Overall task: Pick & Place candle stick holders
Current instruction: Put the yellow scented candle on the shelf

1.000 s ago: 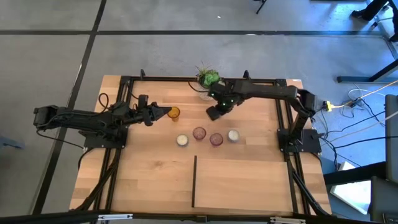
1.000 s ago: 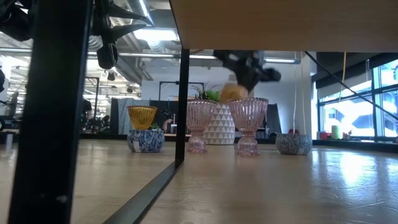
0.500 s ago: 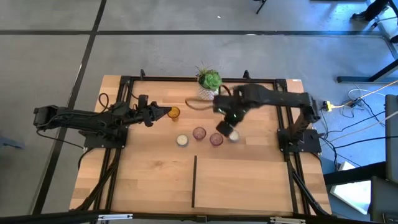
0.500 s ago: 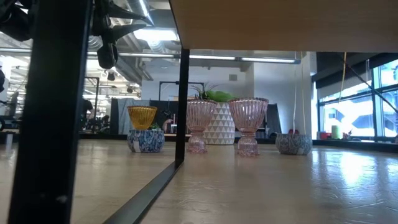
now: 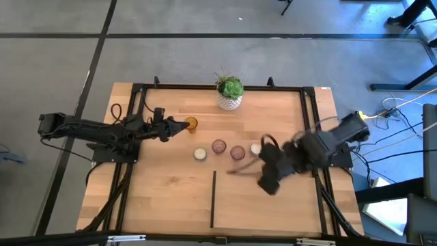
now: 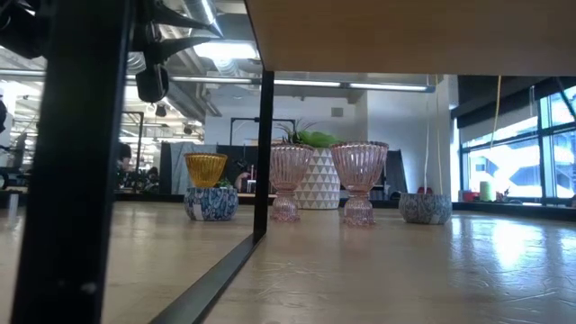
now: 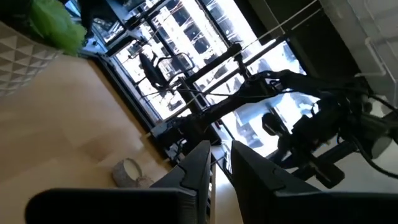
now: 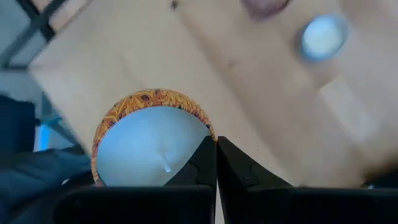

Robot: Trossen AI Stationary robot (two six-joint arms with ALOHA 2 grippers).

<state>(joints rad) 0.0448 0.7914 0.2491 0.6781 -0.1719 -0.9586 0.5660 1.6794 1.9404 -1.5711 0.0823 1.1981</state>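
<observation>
My right gripper (image 5: 268, 180), blurred in the high view, is over the table's near right part, shut on a small round candle stick holder (image 8: 152, 140) with an orange patterned wall and white wax. An amber holder (image 5: 190, 124) stands at the far left. Just left of it my left gripper (image 5: 176, 126) points level at it, with a narrow gap between its fingers (image 7: 200, 167) and nothing in it. In mid-table stands a row of two cream holders (image 5: 199, 154) (image 5: 255, 148) with two mauve ones (image 5: 218, 146) (image 5: 237, 152) between them. My right gripper has the orange-walled holder by its rim (image 8: 206, 132), at the side nearest the fingers. The shut fingers (image 8: 200, 163) hide the wall there. They come from above, pointing steeply down. The holder is lifted clear of the table, its open top facing up.
A white patterned pot with a green plant (image 5: 230, 96) stands at the far edge's middle. A thin black strip (image 5: 214, 198) runs from mid-table to the near edge. Black frame rails (image 5: 130, 171) run along both sides. Bare wood lies near, left and right of the strip.
My right gripper has swung from beside the plant pot toward the table's near right part, rising over the row of holders and rolling about its own line. It has stayed shut on the orange-walled holder and carried it along. The row has not moved.
</observation>
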